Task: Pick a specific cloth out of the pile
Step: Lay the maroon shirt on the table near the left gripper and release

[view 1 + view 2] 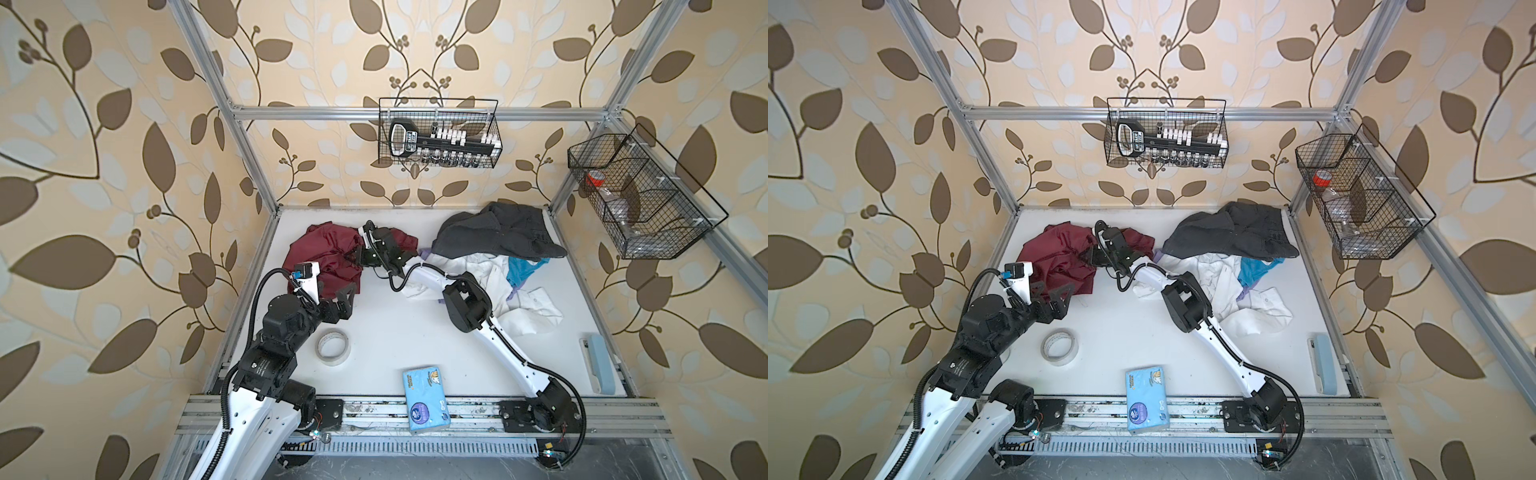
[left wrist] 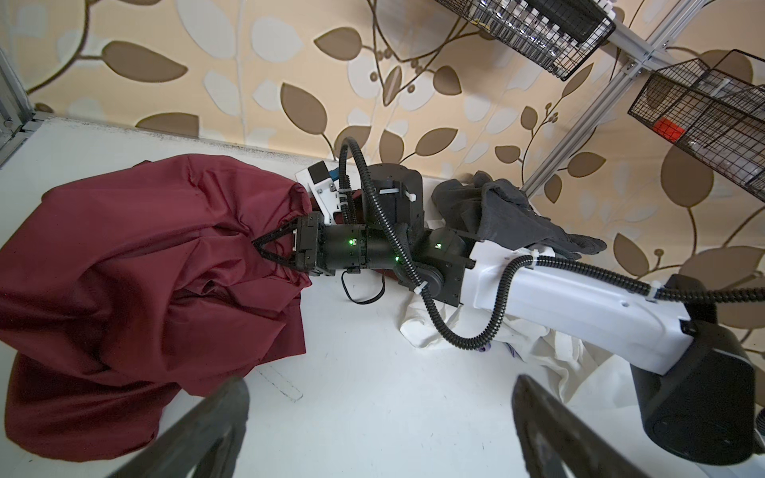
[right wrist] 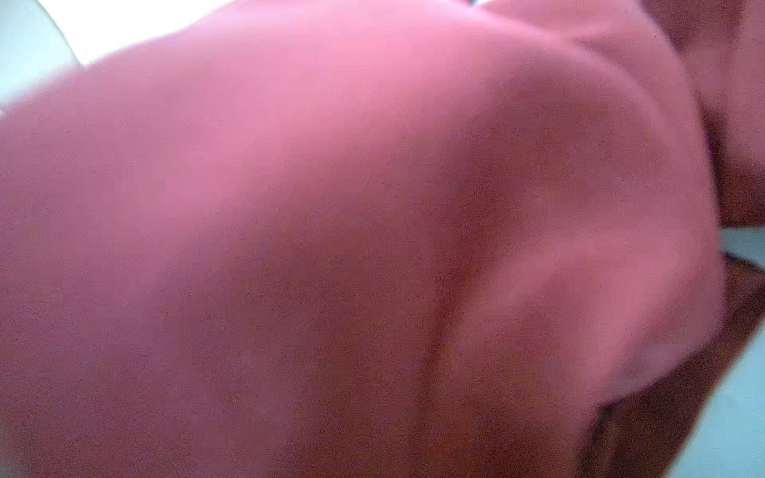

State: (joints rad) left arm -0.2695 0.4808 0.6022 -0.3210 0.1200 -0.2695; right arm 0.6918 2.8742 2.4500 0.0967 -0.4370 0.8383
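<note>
Top views / cloth: a large maroon shirt of smooth, slightly shiny fabric, crumpled on the far-left part of the white table. Its long axis runs left to right across the table. Collar and cuffs cannot be made out.
Top views / pile: a heap of dark grey, white, teal and lilac garments at far right, just beside the cloth's right end.
Top views / right gripper: reaches across the middle, tips sunk in the cloth's folds.
Top views / left gripper: at the cloth's near edge; contact cannot be told.
Top views / rear black wire basket: holds a black tool with white blocks and a row of small bottles.
Top views / side black wire basket: holds a red-topped item and clear plastic pieces; which compartments cannot be told.
Left wrist view / right gripper: tips pinched together on a gathered fold of the cloth; creases radiate from the pinch.
Left wrist view / left gripper: fingers spread wide, nothing between them.
Right wrist view / cloth: blurred maroon fabric fills the frame.
</note>
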